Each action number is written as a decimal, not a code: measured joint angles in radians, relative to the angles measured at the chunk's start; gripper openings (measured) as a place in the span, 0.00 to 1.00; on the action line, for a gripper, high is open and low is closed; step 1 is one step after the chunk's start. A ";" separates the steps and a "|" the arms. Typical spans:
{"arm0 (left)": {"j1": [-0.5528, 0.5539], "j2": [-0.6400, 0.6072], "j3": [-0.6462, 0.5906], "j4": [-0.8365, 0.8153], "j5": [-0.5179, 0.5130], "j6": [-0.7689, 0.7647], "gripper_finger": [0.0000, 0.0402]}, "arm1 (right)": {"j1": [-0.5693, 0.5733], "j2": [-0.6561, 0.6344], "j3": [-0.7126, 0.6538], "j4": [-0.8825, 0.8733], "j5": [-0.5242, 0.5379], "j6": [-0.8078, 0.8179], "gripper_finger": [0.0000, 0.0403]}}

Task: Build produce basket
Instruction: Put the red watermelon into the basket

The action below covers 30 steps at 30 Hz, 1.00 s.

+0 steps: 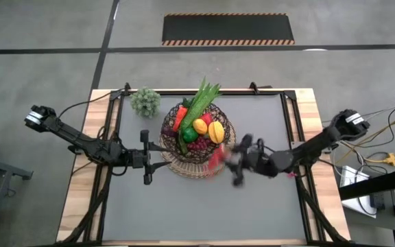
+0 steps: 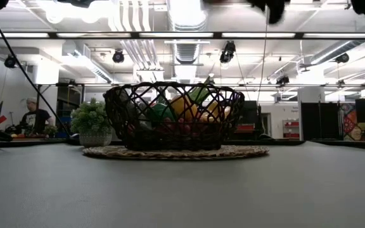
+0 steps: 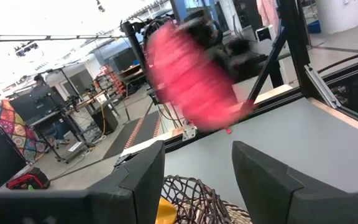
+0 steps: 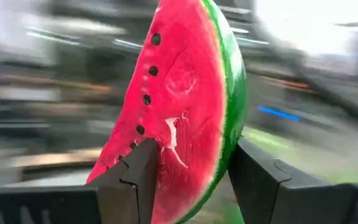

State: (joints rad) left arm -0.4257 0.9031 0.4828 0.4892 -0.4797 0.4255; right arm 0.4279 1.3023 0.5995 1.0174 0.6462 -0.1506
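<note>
The basket (image 1: pixel 197 140), dark looping wire on a tan woven base (image 2: pixel 176 152), stands at the table's middle far side. Inside lie produce: long green leaves (image 1: pixel 201 99), an orange carrot (image 1: pixel 179 118), a lemon (image 1: pixel 200 126), a mango (image 1: pixel 216 130) and grapes (image 1: pixel 196 144). My right gripper (image 1: pixel 226 159) hovers by the basket's near right rim, shut on a watermelon slice (image 4: pixel 185 93). My left gripper (image 1: pixel 164 156) hangs open above the basket's left rim (image 3: pixel 191 190), nothing between its fingers. My right gripper pinches the watermelon slice's lower part between its two fingers, one on the red cut face (image 4: pixel 166 155), the other on the green rind (image 4: pixel 232 143). It comes roughly level from the table's right. The slice stands up beyond the fingers, lifted clear of table and basket.
A pale green bushy plant (image 1: pixel 145 101) in a small pot stands left of the basket at the far edge. The grey mat (image 1: pixel 204 206) is bare toward the near side, framed by wooden edges (image 1: pixel 81 185). A person (image 2: pixel 35 115) sits in the room behind.
</note>
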 joint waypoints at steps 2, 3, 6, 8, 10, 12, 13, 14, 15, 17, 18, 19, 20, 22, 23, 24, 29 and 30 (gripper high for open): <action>0.000 0.000 0.000 0.000 0.000 0.000 0.43 | -0.017 0.019 0.039 -0.073 0.293 -0.024 0.38; 0.000 0.000 0.000 0.000 0.000 0.000 0.43 | -0.030 0.033 0.058 -0.105 0.386 -0.025 0.38; 0.000 0.000 0.000 0.000 0.000 0.000 0.43 | -0.072 0.076 0.119 -0.202 0.447 0.004 0.38; 0.000 0.000 0.000 0.000 0.000 0.000 0.43 | -0.103 0.120 0.164 -0.280 0.448 0.056 0.38; 0.000 0.000 0.000 0.000 0.000 0.000 0.43 | -0.134 0.164 0.202 -0.372 0.451 0.123 0.38; 0.000 0.000 0.000 -0.001 0.000 0.000 0.43 | -0.160 0.208 0.242 -0.460 0.453 0.208 0.38; 0.000 0.000 0.000 -0.001 0.000 0.000 0.43 | -0.169 0.228 0.262 -0.514 0.455 0.251 0.38; 0.000 0.000 0.000 -0.001 0.000 0.000 0.43 | -0.175 0.249 0.283 -0.563 0.456 0.291 0.38; 0.000 0.000 0.000 -0.001 0.000 0.000 0.43 | -0.178 0.269 0.307 -0.614 0.454 0.325 0.38; 0.000 0.000 0.000 -0.003 0.000 0.000 0.43 | -0.180 0.305 0.349 -0.722 0.451 0.380 0.38; 0.000 0.000 0.000 -0.004 0.000 0.000 0.43 | -0.180 0.323 0.375 -0.770 0.447 0.403 0.38; 0.000 0.000 0.000 -0.005 0.000 0.000 0.43 | -0.180 0.338 0.400 -0.811 0.441 0.427 0.38; 0.000 0.000 0.000 -0.006 0.000 0.000 0.43 | -0.180 0.350 0.423 -0.859 0.432 0.445 0.38; 0.000 0.000 0.000 -0.006 0.000 0.000 0.43 | -0.179 0.374 0.476 -0.942 0.388 0.477 0.38; 0.000 0.000 0.000 -0.006 0.000 0.000 0.43 | -0.179 0.385 0.500 -0.978 0.361 0.495 0.38; 0.000 0.000 0.000 -0.006 0.000 0.000 0.43 | -0.179 0.396 0.522 -1.018 0.344 0.504 0.39; 0.000 0.000 0.000 -0.007 0.000 -0.001 0.43 | -0.179 0.439 0.606 -1.103 0.312 0.521 0.46; 0.000 0.000 0.000 -0.008 0.000 -0.001 0.43 | -0.179 0.443 0.613 -1.105 0.305 0.521 0.49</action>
State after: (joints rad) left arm -0.4259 0.9031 0.4828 0.4811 -0.4797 0.4248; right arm 0.2485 1.7450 1.2124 -0.0876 0.9517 0.3702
